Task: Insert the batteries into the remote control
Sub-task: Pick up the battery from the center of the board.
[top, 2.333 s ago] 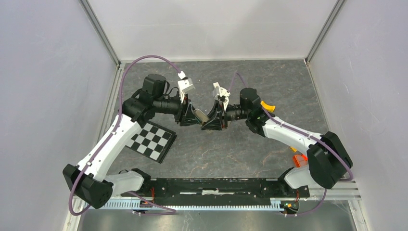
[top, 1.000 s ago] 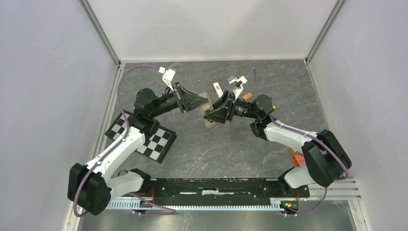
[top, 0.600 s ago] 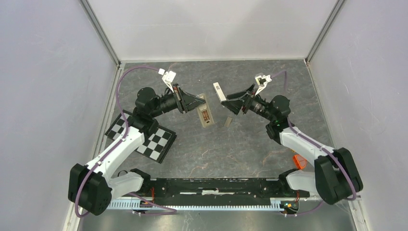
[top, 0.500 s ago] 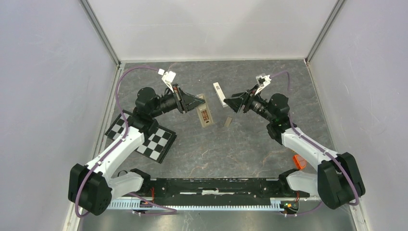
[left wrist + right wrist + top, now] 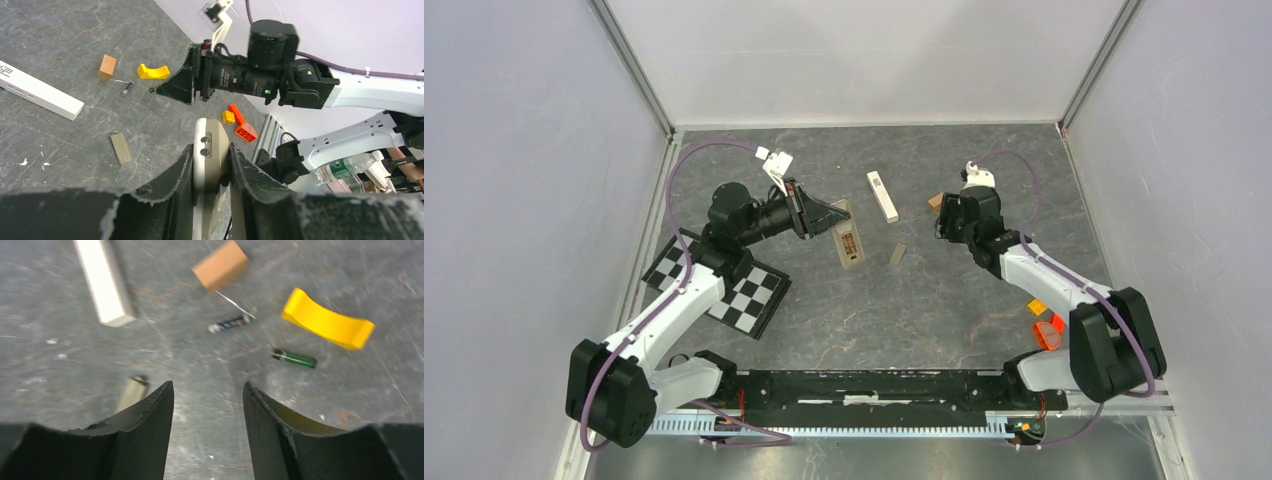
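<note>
Right wrist view: the right hand (image 5: 207, 386) hangs above the dark grey stone-patterned counter (image 5: 210, 435) with its two black fingers spread and nothing between them. Two thin cylinder batteries lie loose on the counter ahead of it. The dark battery with pale markings (image 5: 229, 323) is just beyond the gap between the fingers. The green battery (image 5: 294, 358) lies ahead and to the right, beside a yellow curved plastic piece (image 5: 327, 325). A brown wooden block (image 5: 220, 265) and a long white bar (image 5: 102, 280) lie further off. A small grey-olive cover plate (image 5: 131, 392) sits near the left finger.

Left wrist view: the left hand (image 5: 211, 148) is clamped on one end of the small flat remote control with its back (image 5: 207, 170) cover off. Whether the remote's other end rests on the counter cannot be told.

The batteries look light, rigid and smooth, so they will probably roll or squirt sideways if pinched off-centre. The safest hold seems to be across the middle of the barrel, fingers square to its length. The dark battery looks the easier target, since it lies clear of its neighbours but for a thin pale rod at one end. The green one sits close to the yellow piece, which could crowd a finger.
</note>
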`<state>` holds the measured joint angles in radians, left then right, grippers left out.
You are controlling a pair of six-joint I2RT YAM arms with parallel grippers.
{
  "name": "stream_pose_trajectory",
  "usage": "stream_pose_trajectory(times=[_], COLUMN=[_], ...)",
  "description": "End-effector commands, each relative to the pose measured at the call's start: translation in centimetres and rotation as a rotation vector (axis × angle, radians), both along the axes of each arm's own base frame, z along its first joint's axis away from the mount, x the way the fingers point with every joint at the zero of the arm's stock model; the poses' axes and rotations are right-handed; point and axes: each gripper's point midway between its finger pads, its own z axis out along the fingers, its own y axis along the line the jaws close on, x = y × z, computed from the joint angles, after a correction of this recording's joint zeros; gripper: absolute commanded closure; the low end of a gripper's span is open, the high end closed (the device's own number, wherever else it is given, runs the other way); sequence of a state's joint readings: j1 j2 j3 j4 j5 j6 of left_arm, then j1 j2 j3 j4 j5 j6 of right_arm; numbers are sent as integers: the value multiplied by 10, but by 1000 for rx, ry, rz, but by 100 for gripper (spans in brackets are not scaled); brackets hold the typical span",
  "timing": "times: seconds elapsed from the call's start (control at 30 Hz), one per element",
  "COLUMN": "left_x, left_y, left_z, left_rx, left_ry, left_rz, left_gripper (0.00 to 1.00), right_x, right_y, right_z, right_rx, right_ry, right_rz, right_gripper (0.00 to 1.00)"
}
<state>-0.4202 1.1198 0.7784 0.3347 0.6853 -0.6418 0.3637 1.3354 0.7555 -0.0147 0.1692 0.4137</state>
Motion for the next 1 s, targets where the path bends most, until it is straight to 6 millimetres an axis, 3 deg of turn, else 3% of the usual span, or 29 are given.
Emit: stream_pose_trajectory(times=[0.0,0.17,0.33,0.6,0.7,0.8,0.97], left_x=[2,3,4,5,6,7,6], left_y=[1,1,-1,-1,-1,-2,-1], left_z=[1,-3,-7,-10,-12,-11,-11], left_rx=[14,20,22,31,38,42,48], left_ry=[-68,-58,-42,-35,-30,-29,-30], left_rz=[-10,-11,-16,-15,-18,-20,-20], left_gripper=[98,98,98,98,98,98,98], right_x=[3,13,33,51,63,69,74], right_y=[-35,-43,-28,-23,-6,-1,2], right_z=[-19,-33,-38,-47,-39,-30,-31], right_rx=[-123,-159,-143,-194,-225,-388,-593], right_ry=[82,120,112,127,43,-63,-21], right_rz=[-133,-171,-112,-59,106,322,619], right_gripper=[44,47,47,47,53,52,47])
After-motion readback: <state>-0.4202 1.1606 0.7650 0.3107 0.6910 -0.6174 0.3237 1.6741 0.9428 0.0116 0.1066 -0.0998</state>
